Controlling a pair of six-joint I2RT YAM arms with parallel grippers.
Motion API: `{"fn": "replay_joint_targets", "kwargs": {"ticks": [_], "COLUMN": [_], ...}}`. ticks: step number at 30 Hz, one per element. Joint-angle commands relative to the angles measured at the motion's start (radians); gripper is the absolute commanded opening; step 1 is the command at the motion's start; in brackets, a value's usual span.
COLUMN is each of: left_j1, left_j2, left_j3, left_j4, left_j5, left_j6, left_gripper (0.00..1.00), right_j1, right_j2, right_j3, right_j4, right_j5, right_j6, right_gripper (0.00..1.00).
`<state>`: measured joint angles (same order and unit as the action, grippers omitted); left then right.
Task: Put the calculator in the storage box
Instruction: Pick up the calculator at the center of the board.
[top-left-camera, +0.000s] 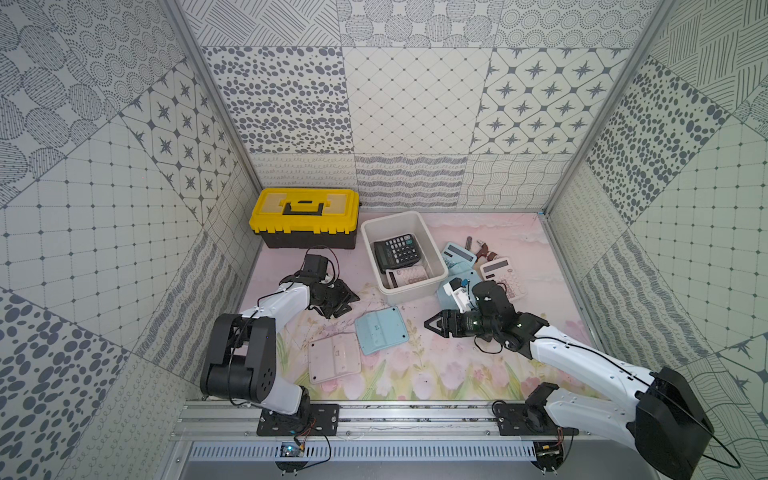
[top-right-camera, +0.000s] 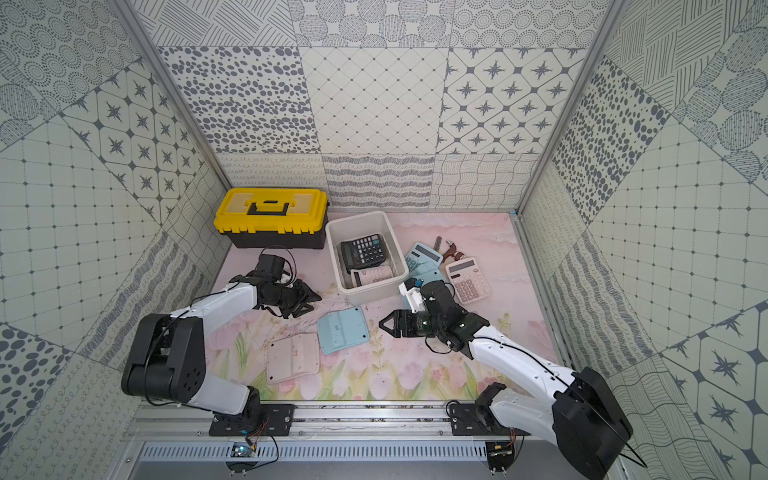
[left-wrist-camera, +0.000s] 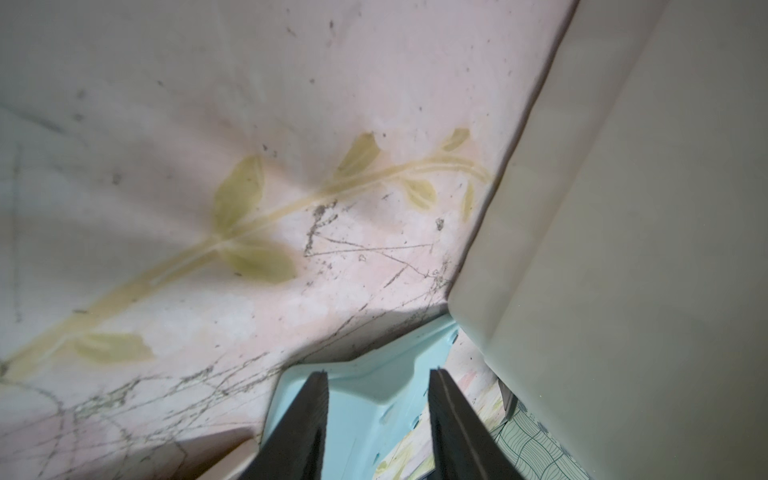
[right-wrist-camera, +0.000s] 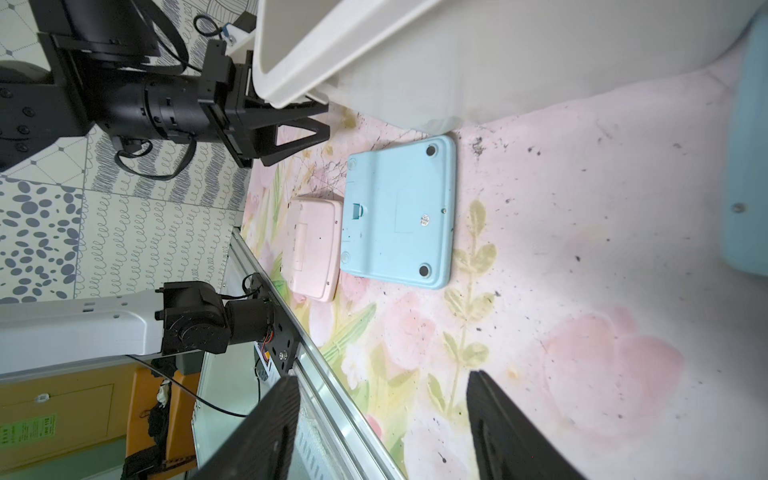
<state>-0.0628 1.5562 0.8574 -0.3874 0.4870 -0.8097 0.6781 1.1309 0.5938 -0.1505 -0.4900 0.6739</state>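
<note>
Right end effector (top-left-camera: 428, 323) wide, empty. Left end effector (top-left-camera: 345, 305) narrower, empty, beside storage box (top-left-camera: 409, 293). Blue calculator (top-left-camera: 381, 329) face-down on counter (top-left-camera: 457, 365), near box. I'd say between picks; next needs edge grasp.

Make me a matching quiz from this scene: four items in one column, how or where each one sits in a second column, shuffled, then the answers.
Column one
1. black calculator
2. yellow-lidded toolbox
3. front-most pink calculator
4. pink calculator farthest right

Column two
a. face down on the mat
b. lid closed
c. keys up on the mat
d. inside the storage box

Pairs: 1-d, 2-b, 3-a, 4-c
</note>
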Motion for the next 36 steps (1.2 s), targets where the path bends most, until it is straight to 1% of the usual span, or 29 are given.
{"fn": "replay_joint_targets", "kwargs": {"ticks": [1, 8, 13, 18, 23, 27, 32, 36], "left_j1": [-0.007, -0.095, -0.146, -0.171, -0.178, -0.186, -0.202, -0.208], "left_j2": [0.073, 0.122, 0.09, 0.042, 0.008, -0.028, -0.084, -0.115], "left_j3": [0.024, 0.016, -0.048, -0.111, -0.138, -0.148, -0.176, -0.207], "left_j4": [0.088, 0.102, 0.121, 0.133, 0.141, 0.144, 0.137, 0.139], "left_j5": [0.05, 0.044, 0.033, 0.029, 0.028, 0.027, 0.013, -0.001], "left_j6": [0.009, 0.008, -0.006, -0.021, -0.028, -0.04, -0.052, -0.057], "left_gripper": [0.43, 0.39, 0.36, 0.36, 0.36, 0.38, 0.4, 0.4], "right_j1": [0.026, 0.062, 0.105, 0.146, 0.192, 0.235, 0.266, 0.283], "right_j2": [0.041, 0.113, 0.131, 0.17, 0.214, 0.232, 0.263, 0.276], "right_j3": [-0.023, -0.047, -0.075, -0.101, -0.118, -0.123, -0.171, -0.186], "right_j4": [0.13, 0.2, 0.223, 0.259, 0.311, 0.318, 0.418, 0.458], "right_j5": [0.029, 0.041, 0.07, 0.08, 0.088, 0.129, 0.155, 0.179], "right_j6": [0.039, 0.085, 0.121, 0.165, 0.223, 0.277, 0.373, 0.41], "right_gripper": [0.69, 0.69, 0.7, 0.7, 0.7, 0.7, 0.7, 0.71]}}
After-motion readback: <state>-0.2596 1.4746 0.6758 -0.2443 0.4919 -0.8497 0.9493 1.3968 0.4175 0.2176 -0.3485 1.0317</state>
